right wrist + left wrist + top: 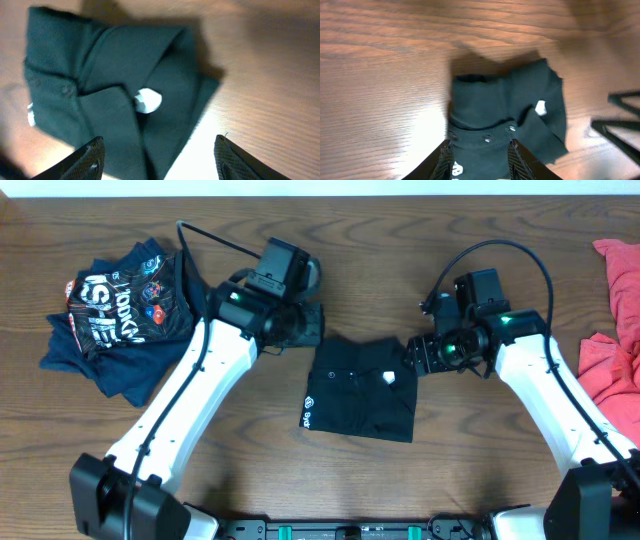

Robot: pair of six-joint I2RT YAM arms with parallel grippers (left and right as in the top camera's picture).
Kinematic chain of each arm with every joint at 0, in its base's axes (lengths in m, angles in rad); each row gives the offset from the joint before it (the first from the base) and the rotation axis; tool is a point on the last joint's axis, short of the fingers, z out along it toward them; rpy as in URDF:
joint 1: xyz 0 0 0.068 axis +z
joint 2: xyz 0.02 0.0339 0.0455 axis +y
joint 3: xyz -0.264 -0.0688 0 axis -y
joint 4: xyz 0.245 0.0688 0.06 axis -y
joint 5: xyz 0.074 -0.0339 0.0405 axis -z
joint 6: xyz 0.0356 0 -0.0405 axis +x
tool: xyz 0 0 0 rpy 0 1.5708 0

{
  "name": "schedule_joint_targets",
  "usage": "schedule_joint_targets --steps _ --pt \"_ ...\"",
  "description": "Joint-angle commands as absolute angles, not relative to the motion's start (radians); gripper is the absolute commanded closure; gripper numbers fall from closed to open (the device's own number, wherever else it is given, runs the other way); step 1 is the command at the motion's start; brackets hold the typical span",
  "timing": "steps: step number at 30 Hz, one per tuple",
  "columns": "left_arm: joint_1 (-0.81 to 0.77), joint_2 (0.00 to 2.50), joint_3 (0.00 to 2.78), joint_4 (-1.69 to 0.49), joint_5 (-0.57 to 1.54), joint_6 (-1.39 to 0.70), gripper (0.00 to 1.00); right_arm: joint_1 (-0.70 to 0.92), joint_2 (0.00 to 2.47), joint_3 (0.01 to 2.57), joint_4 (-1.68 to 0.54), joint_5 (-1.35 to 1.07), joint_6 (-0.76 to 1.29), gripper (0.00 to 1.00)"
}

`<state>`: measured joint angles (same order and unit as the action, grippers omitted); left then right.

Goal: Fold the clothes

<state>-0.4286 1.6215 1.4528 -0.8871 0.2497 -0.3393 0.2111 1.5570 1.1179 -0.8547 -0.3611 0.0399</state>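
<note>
A pair of black shorts of soft cloth [360,388], folded into a rough square, lies at the middle of the brown wood-grain worktop [330,240]. Its small white waist label [390,377] faces up and a white logo [310,418] sits at its 7 o'clock corner.

The left claw [479,143] is at the shorts' 11 o'clock corner. Its fingers are parted and the black cloth shows between them; I cannot tell whether they touch it. The right claw [159,139] is at the 2 o'clock corner, spread wide and holding nothing.

A crumpled navy garment with a red-and-white print [120,310] lies well apart at 10 o'clock, and the left arm passes just beside it. Coral-red cloth [612,310] is bunched at the worktop's 3 o'clock edge, beyond the right arm. Nothing lies on the black shorts.
</note>
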Motion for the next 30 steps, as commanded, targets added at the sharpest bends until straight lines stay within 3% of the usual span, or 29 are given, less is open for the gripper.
schedule_joint_targets --steps 1,12,13,15,17,22,30 --pt "-0.420 1.677 1.429 -0.892 0.227 -0.323 0.62 0.247 1.576 1.073 -0.868 -0.464 0.021 0.33" --pt "-0.446 1.808 1.411 -0.892 0.227 -0.323 0.63 0.276 1.627 0.886 -0.765 -0.461 0.042 0.36" --pt "-0.451 1.814 1.411 -0.891 0.226 -0.323 0.63 0.276 1.628 0.878 -0.763 -0.461 0.047 0.40" --pt "-0.458 1.827 1.411 -0.888 0.226 -0.323 0.62 0.276 1.628 0.870 -0.772 -0.473 0.047 0.59" --pt "-0.464 1.843 1.411 -0.888 0.226 -0.323 0.62 0.276 1.628 0.866 -0.791 -0.480 0.047 0.99" --pt "-0.471 1.890 1.411 -0.887 0.222 -0.323 0.62 0.276 1.628 0.852 -0.823 -0.454 0.047 0.99" --pt "-0.472 1.987 1.411 -0.857 0.223 -0.323 0.62 0.275 1.628 0.852 -0.936 -0.149 0.231 0.99"
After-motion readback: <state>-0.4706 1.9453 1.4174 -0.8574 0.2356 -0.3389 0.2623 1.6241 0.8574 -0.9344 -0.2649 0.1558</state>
